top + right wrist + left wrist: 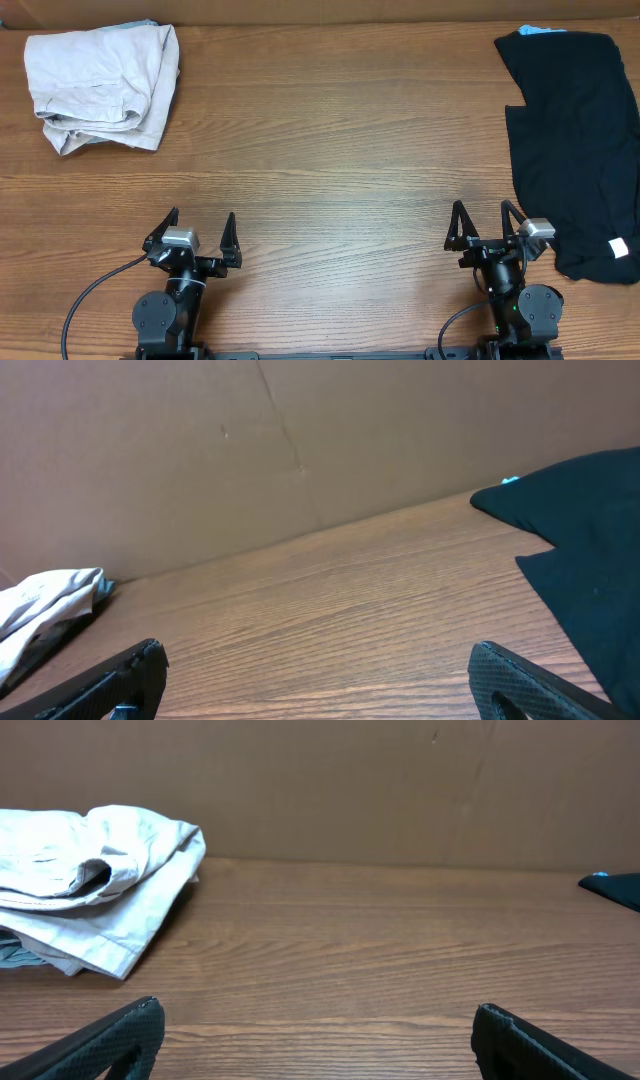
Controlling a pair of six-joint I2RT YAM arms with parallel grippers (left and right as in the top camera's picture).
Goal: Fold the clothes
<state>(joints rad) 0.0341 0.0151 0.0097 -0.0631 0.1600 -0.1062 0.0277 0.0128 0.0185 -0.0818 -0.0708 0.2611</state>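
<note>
The light beige shorts lie folded in a bundle at the far left of the table, with a sliver of blue denim showing at their back edge. They also show in the left wrist view and the right wrist view. A black garment lies spread at the far right, with a white label near its front; it also shows in the right wrist view. My left gripper is open and empty near the front edge. My right gripper is open and empty, beside the black garment.
The wooden table stretches between the two piles. A brown cardboard wall stands along the back edge. A bit of light blue shows at the black garment's back edge.
</note>
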